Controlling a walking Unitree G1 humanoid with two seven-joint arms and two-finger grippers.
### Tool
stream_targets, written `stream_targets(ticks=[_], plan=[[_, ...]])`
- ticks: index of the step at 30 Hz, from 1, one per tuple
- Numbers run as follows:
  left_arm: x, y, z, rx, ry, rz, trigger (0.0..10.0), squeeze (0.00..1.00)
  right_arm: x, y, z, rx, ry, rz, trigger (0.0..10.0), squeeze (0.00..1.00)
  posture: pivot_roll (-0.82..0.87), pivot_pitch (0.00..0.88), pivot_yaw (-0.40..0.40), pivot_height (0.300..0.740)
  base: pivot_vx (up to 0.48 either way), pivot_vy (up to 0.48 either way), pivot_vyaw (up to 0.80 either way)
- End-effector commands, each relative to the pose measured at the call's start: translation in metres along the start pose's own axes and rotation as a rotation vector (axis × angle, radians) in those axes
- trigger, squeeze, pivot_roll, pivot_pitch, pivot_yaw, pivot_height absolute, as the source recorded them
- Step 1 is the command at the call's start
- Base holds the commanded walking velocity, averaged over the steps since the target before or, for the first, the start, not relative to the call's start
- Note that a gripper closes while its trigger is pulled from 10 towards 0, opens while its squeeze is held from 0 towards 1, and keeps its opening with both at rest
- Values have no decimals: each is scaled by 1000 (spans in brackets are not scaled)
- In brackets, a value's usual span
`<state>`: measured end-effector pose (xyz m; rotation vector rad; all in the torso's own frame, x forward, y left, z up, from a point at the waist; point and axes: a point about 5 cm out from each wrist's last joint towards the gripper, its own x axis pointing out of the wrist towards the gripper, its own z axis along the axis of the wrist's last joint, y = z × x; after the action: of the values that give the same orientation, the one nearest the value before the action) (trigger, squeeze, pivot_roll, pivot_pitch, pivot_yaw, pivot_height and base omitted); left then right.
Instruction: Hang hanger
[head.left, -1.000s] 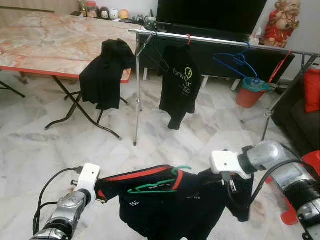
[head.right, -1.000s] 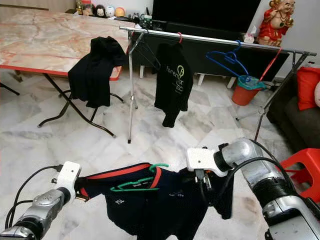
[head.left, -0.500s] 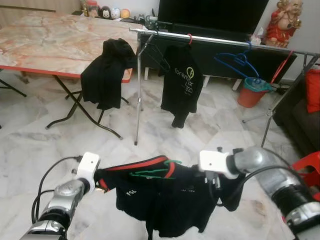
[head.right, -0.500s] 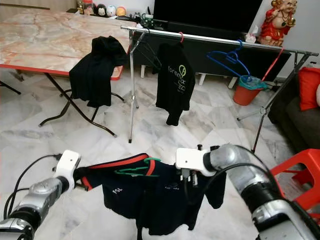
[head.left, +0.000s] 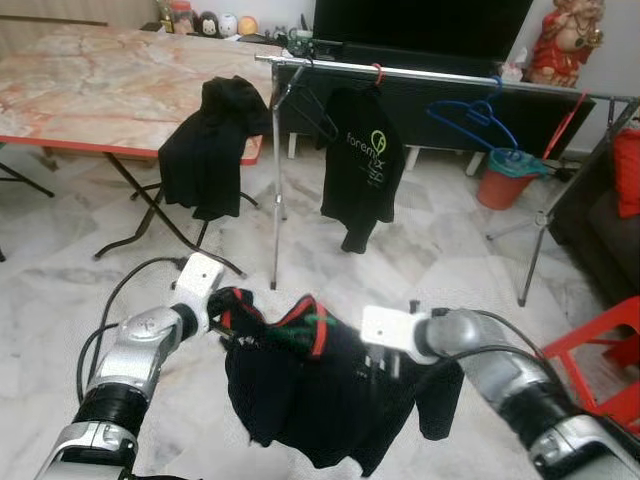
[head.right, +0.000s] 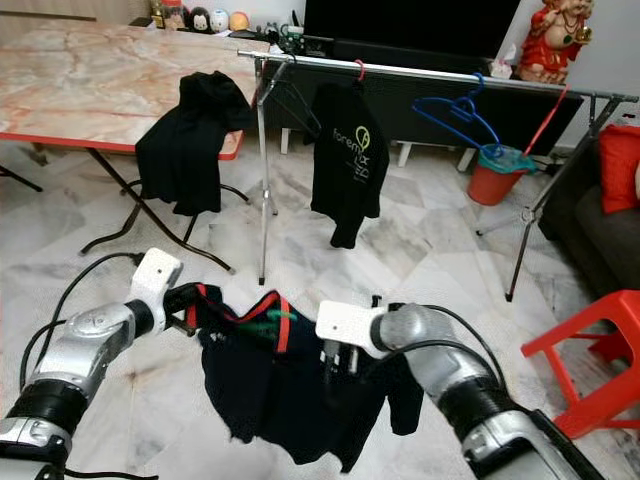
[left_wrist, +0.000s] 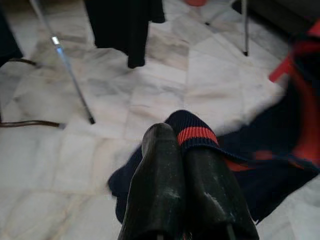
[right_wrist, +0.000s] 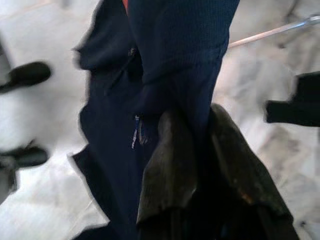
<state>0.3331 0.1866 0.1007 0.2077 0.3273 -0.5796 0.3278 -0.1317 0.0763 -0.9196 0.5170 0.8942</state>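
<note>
Both grippers have drawn closer together since a second ago, so the shirt (head.left: 310, 390), stretched flat between them then, now sags in a bunched fold. Left gripper (head.left: 228, 303) is pinched shut on the shirt's red-striped cuff (left_wrist: 196, 136); in its wrist view the two fingers (left_wrist: 165, 185) lie pressed together with the cuff caught at their tips. Right gripper (head.left: 378, 362) grips the shirt's other side, its fingers (right_wrist: 170, 170) closed on a fold of dark cloth. A green hanger (head.left: 300, 322) sits inside the red collar, half buried in the folds, between the grippers and well short of the rail (head.left: 440, 76).

That rail runs across the room beyond the grippers. On it hang a black hanger (head.left: 312, 108), a printed black shirt (head.left: 364, 165) on a red hook, and a blue hanger (head.left: 478, 118). Left of the rail stands a marble-topped table (head.left: 90, 90) with a black garment (head.left: 210, 145) draped over its edge. Behind the rail's right part is an orange bin (head.left: 506, 180), and in front of the rail, at the right, a red stool (head.left: 590, 350).
</note>
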Motion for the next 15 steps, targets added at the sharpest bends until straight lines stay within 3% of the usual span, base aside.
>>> stream_targets(ticks=[1, 5, 6, 8, 15], plan=[[-1, -8, 5, 2, -8, -53, 10000, 0, -1, -11, -3, 61, 30, -112, 10000, 0, -46, 0, -73, 740, 0, 0, 0], [0, -17, 10, 17, -8, -109, 10000, 0, 8, -4, 16, 126, -84, -138, 10000, 0, -46, 0, -70, 740, 0, 0, 0], [1, -21, 12, 16, -7, -123, 10000, 0, 12, 0, 28, 212, -178, -136, 10000, 0, -46, 0, -62, 740, 0, 0, 0], [3, -25, 14, 17, -10, -140, 10000, 0, 16, 0, 36, 312, -235, -164, 10000, 0, -46, 0, -62, 740, 0, 0, 0], [10, -47, 25, 8, -68, -203, 10000, 0, 28, 10, 58, 400, -331, -194, 10000, 0, -38, 0, -62, 740, 0, 0, 0]])
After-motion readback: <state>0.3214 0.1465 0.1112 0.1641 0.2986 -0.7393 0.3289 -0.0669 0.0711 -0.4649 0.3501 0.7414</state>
